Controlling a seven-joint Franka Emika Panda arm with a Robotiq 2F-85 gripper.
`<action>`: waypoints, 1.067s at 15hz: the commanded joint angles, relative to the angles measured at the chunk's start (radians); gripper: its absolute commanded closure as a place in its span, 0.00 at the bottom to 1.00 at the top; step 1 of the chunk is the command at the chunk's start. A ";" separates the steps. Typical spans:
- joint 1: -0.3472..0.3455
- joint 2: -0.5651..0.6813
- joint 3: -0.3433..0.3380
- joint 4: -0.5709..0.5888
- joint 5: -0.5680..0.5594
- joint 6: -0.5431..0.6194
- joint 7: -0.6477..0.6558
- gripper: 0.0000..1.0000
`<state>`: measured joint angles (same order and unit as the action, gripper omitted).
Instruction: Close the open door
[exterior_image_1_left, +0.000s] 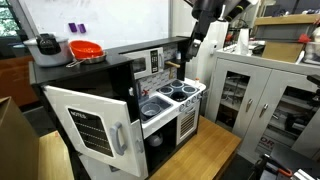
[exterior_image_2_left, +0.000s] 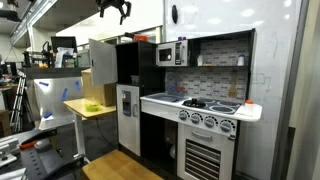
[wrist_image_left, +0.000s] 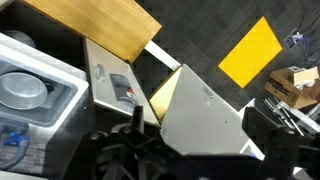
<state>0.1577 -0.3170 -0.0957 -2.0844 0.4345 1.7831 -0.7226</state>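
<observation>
The door (exterior_image_1_left: 88, 124) is a large white toy-fridge door with a black lined "NOTES" panel and a grey vertical handle (exterior_image_1_left: 119, 137). It stands swung wide open at the front of the toy kitchen. In an exterior view it shows its plain inner face, sticking out from the black fridge (exterior_image_2_left: 102, 62). In the wrist view it is a white panel seen from above (wrist_image_left: 205, 110). My gripper (exterior_image_2_left: 113, 9) hangs near the kitchen, well apart from the door. It also shows in an exterior view (exterior_image_1_left: 204, 14). In the wrist view its two dark fingers (wrist_image_left: 200, 135) are spread and hold nothing.
A lower white door with a grey dispenser (exterior_image_2_left: 127, 105) is shut. The toy stove and oven (exterior_image_1_left: 180, 105) stand beside the fridge, a microwave (exterior_image_2_left: 170, 53) above. An orange bowl (exterior_image_1_left: 85, 49) and a pot (exterior_image_1_left: 46, 44) sit on top. A wooden table (exterior_image_2_left: 95, 108) stands near the door.
</observation>
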 joint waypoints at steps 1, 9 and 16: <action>0.026 0.057 0.054 0.034 0.039 0.015 -0.070 0.00; 0.069 0.187 0.209 0.136 -0.081 0.069 -0.039 0.00; 0.066 0.244 0.240 0.254 -0.082 0.029 0.077 0.00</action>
<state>0.2330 -0.1158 0.1271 -1.8963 0.3723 1.8421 -0.7155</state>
